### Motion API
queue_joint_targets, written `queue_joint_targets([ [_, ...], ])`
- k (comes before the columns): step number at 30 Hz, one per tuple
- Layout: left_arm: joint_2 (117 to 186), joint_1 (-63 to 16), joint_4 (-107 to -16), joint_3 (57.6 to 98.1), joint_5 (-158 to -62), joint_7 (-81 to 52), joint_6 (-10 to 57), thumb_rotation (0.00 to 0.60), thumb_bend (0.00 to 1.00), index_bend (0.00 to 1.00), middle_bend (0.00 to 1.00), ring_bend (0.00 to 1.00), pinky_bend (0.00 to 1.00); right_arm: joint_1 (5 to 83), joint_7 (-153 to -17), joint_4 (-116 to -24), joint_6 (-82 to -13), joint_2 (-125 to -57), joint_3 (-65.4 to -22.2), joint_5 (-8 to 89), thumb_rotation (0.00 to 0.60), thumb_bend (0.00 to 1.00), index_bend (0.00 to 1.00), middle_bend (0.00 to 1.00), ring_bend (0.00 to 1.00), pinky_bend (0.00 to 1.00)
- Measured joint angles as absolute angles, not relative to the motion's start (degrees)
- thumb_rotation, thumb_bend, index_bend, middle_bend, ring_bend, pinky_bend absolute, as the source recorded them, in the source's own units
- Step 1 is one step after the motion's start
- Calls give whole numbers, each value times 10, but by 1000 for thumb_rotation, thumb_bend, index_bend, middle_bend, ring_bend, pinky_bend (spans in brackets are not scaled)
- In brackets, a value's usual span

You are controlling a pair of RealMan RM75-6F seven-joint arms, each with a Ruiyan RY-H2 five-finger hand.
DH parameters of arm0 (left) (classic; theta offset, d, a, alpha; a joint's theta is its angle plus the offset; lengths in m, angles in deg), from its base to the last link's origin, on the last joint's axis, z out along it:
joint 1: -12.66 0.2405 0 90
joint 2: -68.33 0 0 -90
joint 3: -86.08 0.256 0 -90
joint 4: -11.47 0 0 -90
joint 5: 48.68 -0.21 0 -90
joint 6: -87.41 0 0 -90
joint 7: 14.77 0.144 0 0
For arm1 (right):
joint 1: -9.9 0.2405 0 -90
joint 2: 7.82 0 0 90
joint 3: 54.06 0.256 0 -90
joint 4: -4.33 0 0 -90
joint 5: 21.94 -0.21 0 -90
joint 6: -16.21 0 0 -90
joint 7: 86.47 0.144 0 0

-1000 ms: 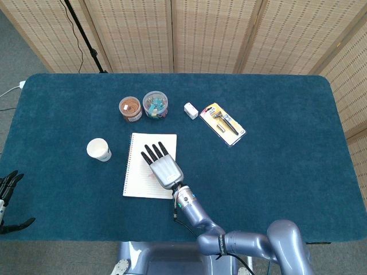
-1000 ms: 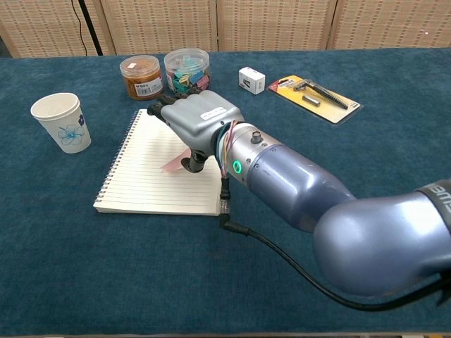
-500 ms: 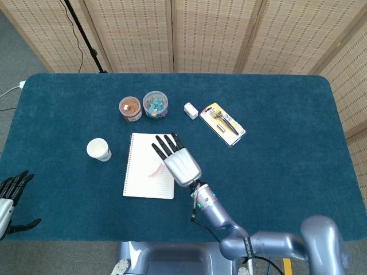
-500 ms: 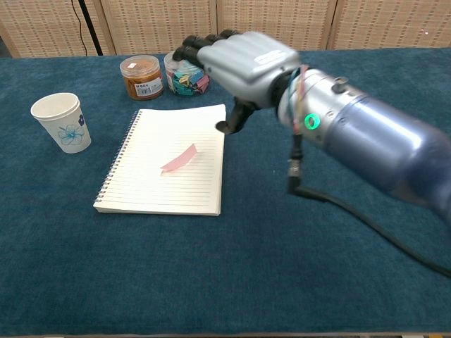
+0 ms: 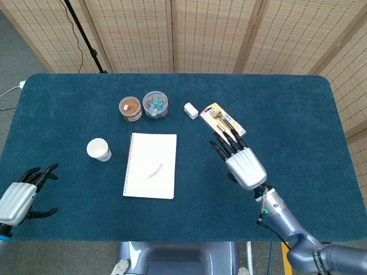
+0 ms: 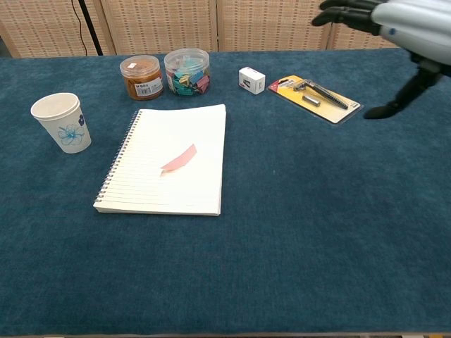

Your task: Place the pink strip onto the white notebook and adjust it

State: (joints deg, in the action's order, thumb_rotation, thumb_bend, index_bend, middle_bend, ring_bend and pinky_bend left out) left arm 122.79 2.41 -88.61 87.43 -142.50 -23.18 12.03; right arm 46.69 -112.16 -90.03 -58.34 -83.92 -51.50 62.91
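The pink strip lies slanted on the white spiral notebook, near the page's middle, with nothing touching it. My right hand hovers well to the right of the notebook, above the table, fingers spread and holding nothing. In the head view my left hand shows at the lower left, over the table's near-left corner, fingers apart and empty; the chest view does not show it.
A paper cup stands left of the notebook. Behind it are an orange-lidded jar and a tub of clips. A white eraser and a carded tool pack lie at the back right.
My right hand lifted off the notebook and swung right, leaving the pink strip lying on the page. My left hand moved further into the head view.
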Motion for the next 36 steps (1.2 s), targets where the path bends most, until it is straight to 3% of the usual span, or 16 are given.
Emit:
queue_joint_targets([
  [3, 1228, 5, -901, 864, -1420, -198, 140, 600, 0, 0, 769, 683, 694, 435, -1080, -899, -607, -807, -539, 653, 600, 0, 45, 0, 0, 0],
  [5, 1229, -11, -912, 858, -1414, -175, 161, 600, 0, 0, 838, 747, 777, 416, -1053, -898, -622, -789, -552, 666, 600, 0, 40, 0, 0, 0],
  [9, 1229, -40, -936, 850, -1397, -137, 209, 600, 0, 9, 939, 837, 877, 382, -1005, -891, -649, -766, -571, 683, 600, 0, 31, 0, 0, 0],
  [12, 1227, -67, -956, 846, -1375, -114, 261, 600, 0, 12, 964, 863, 900, 347, -969, -887, -670, -742, -587, 688, 600, 0, 16, 0, 0, 0],
  [19, 1223, -144, -1008, 832, -1251, -56, 392, 600, 0, 0, 967, 867, 902, 287, -931, -901, -700, -693, -609, 690, 600, 0, 23, 0, 0, 0],
  [27, 1245, -228, -1021, 813, -1113, -3, 457, 600, 0, 0, 953, 850, 902, 253, -885, -928, -705, -680, -603, 674, 600, 0, 51, 0, 0, 0],
  [31, 1264, -267, -1016, 812, -1062, 14, 480, 600, 0, 0, 869, 789, 893, 245, -868, -926, -701, -680, -594, 673, 600, 0, 57, 0, 0, 0],
  [34, 1279, -283, -1010, 817, -1040, 32, 480, 600, 0, 0, 732, 659, 739, 241, -863, -923, -699, -681, -587, 674, 600, 0, 60, 0, 0, 0],
  [36, 1285, -289, -1007, 822, -1032, 42, 475, 600, 0, 0, 551, 484, 510, 240, -861, -923, -698, -682, -585, 676, 600, 0, 61, 0, 0, 0],
])
